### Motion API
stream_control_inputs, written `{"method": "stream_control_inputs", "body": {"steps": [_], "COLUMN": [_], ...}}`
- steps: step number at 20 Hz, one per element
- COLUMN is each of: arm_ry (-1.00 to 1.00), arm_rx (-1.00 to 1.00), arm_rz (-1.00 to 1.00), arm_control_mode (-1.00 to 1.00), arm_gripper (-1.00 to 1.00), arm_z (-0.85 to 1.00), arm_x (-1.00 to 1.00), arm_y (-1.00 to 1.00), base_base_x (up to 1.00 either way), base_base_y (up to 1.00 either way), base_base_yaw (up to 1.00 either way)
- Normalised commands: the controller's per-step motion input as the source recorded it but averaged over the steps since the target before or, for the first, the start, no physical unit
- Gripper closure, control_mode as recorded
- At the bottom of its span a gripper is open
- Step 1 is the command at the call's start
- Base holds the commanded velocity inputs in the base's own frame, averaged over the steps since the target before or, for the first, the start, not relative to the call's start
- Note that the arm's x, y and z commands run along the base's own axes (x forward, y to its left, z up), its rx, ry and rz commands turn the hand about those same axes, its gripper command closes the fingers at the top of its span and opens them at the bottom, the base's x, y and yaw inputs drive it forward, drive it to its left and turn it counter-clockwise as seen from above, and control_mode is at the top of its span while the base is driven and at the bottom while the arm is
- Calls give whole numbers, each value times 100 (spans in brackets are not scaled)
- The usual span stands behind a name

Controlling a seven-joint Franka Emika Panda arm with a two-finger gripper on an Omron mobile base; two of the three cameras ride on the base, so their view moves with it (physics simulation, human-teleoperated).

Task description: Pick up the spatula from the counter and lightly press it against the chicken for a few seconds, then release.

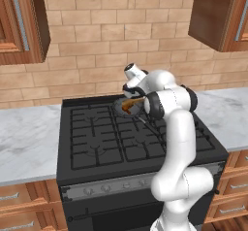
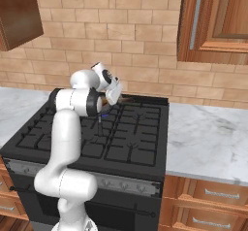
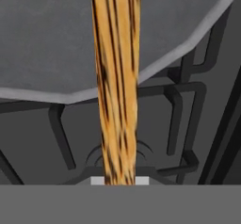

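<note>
We see the gripper (image 1: 130, 98) clamped on the spatula (image 3: 115, 77) (wooden), which runs ahead of its jaws over the pan (image 3: 47, 39).

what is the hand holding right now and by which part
The hand is shut on the spatula, gripping its wooden handle; the far end reaches over the grey pan.

pan (image 3: 47, 39), grates (image 3: 175, 124) close under spatula (image 3: 115, 77)
</note>
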Motion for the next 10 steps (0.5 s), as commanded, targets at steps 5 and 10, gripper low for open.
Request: {"method": "stream_control_inputs", "body": {"steps": [5, 10], "arm_ry": [0, -2], "arm_rx": [5, 12], "arm_rz": [1, 4], "arm_control_mode": [-100, -100], "arm_gripper": [100, 100], "arm_z": [24, 68], "arm_x": [-15, -21], "arm_y": [-4, -13], "base_base_x": [0, 0], "base_base_y": [0, 0], "base_base_yaw": [0, 0]}}
